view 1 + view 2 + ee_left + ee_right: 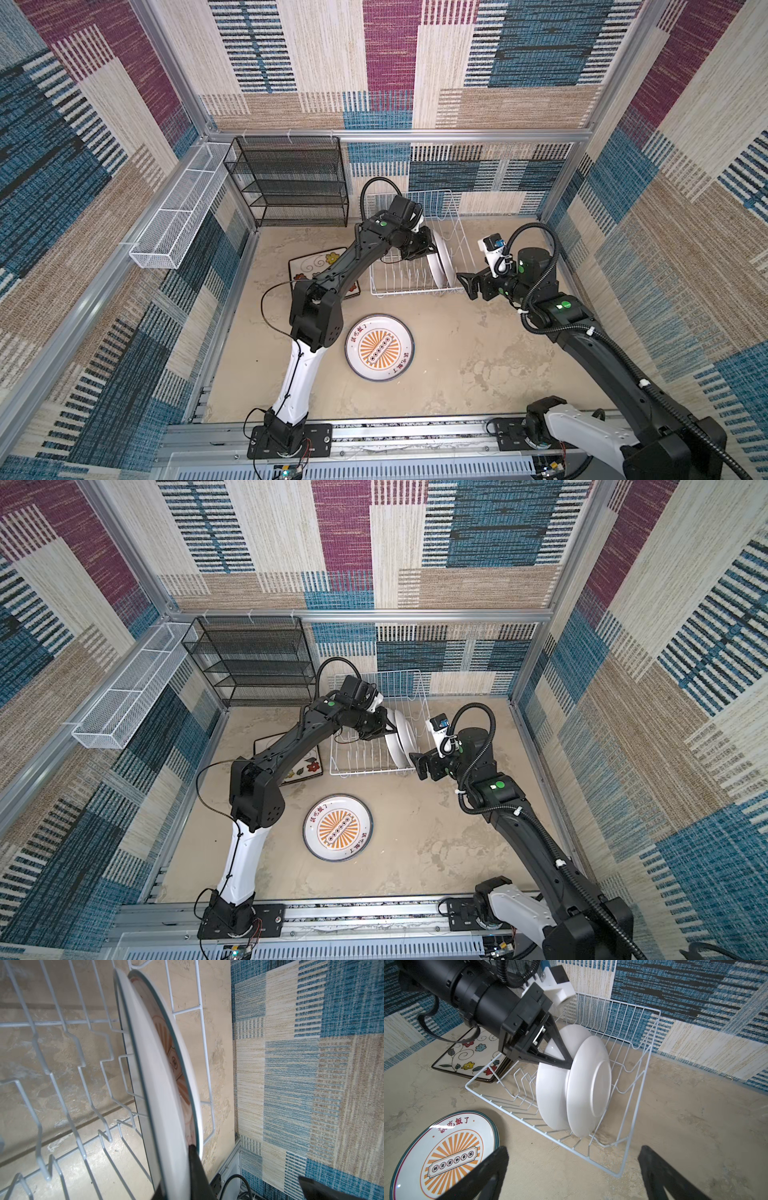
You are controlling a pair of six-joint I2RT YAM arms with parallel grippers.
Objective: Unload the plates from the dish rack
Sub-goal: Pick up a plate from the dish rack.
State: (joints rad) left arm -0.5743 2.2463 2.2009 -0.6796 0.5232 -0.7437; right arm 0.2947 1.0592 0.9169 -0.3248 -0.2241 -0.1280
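Left fingers (565, 1062) are clenching the upper rim of the first round plate (551, 1095), which is standing on edge in the dish rack (405, 279), just beside the second round plate (588, 1086). Right fingers (492, 1160) are hanging spread wide, grasping nothing, near the rack's corner. On the counter (478, 374), a face-up round plate (379, 347) and a square plate (309, 262) are lying flat.
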